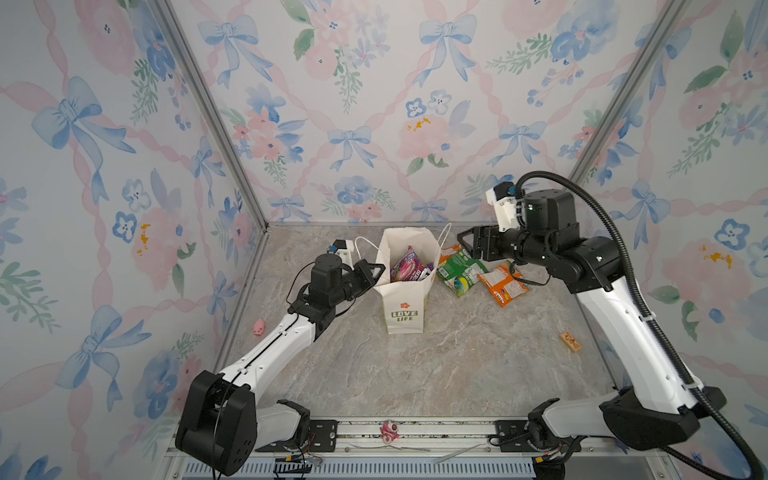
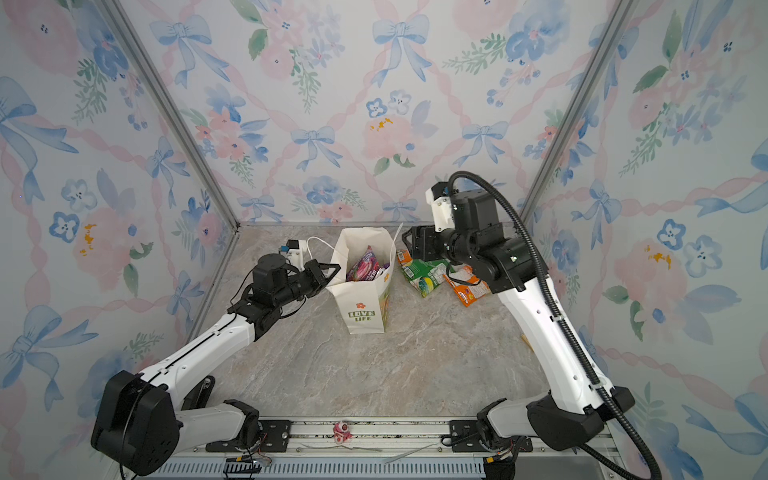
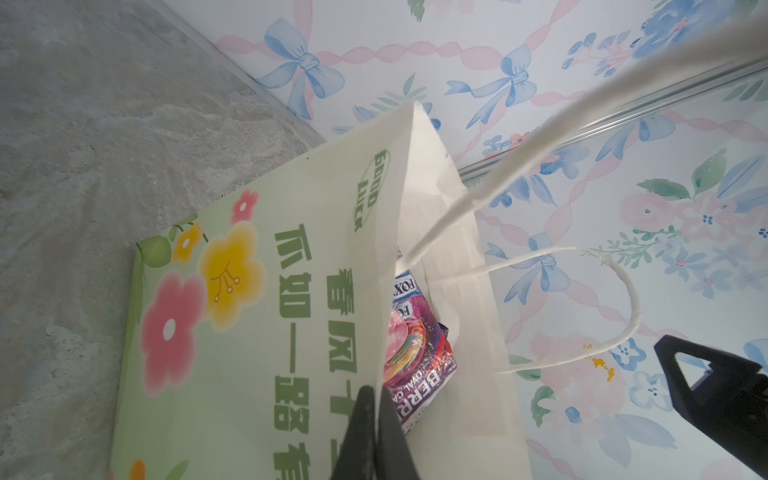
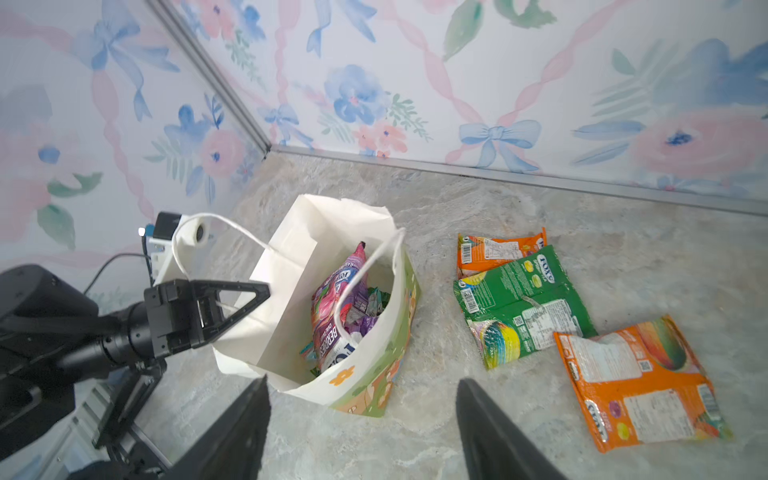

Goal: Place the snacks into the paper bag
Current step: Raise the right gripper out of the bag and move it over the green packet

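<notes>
Tall cream-white paper carrier bag (image 1: 405,307) upright at rear centre, purple candy packet (image 1: 407,266) inside, green packet (image 1: 461,272) and orange packet (image 1: 503,286) flat just right, grey marbled tabletop (image 1: 415,374), floral bow wallpaper (image 1: 353,104), left gripper (image 1: 376,272) clamped on bag rim, right gripper (image 1: 465,246) raised, jaws apart, empty.

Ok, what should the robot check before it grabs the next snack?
1. Is the paper bag upright and open? ok.
2. Is the left pincer shut on its rim? ok.
3. Is the right pincer open and empty? ok.
4. Is the green packet free to lift? not ok: the front orange packet covers its corner.
5. Is the back orange packet free? not ok: the green one overlaps it.
6. Is there room in the bag? cannot tell: the purple packet stands tall inside.
</notes>
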